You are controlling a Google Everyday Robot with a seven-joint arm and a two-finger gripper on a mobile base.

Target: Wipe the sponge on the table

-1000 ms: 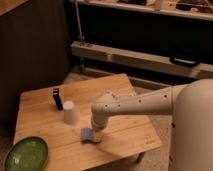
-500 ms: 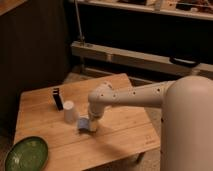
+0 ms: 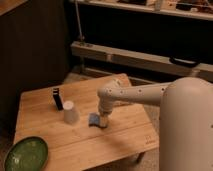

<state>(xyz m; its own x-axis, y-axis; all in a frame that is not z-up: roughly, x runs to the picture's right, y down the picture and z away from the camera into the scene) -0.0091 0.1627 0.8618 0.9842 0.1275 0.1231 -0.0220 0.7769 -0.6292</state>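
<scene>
The small blue sponge [image 3: 94, 120] lies flat on the light wood table [image 3: 125, 135], near its middle, just right of the white cup. My gripper [image 3: 103, 121] comes down onto the sponge's right end from the white arm that reaches in from the right. It is shut on the sponge and presses it against the planks. The gripper's body hides part of the sponge.
A white upturned cup [image 3: 70, 112] stands just left of the sponge. A small black upright block [image 3: 58, 98] is behind it. A green round plate [image 3: 26, 154] sits at the table's front left corner. Dark shelving and a rail run behind the table.
The gripper and sponge slid left toward the cup, then back to the right and slightly farther from the front edge. Cup, block and plate have not moved.
</scene>
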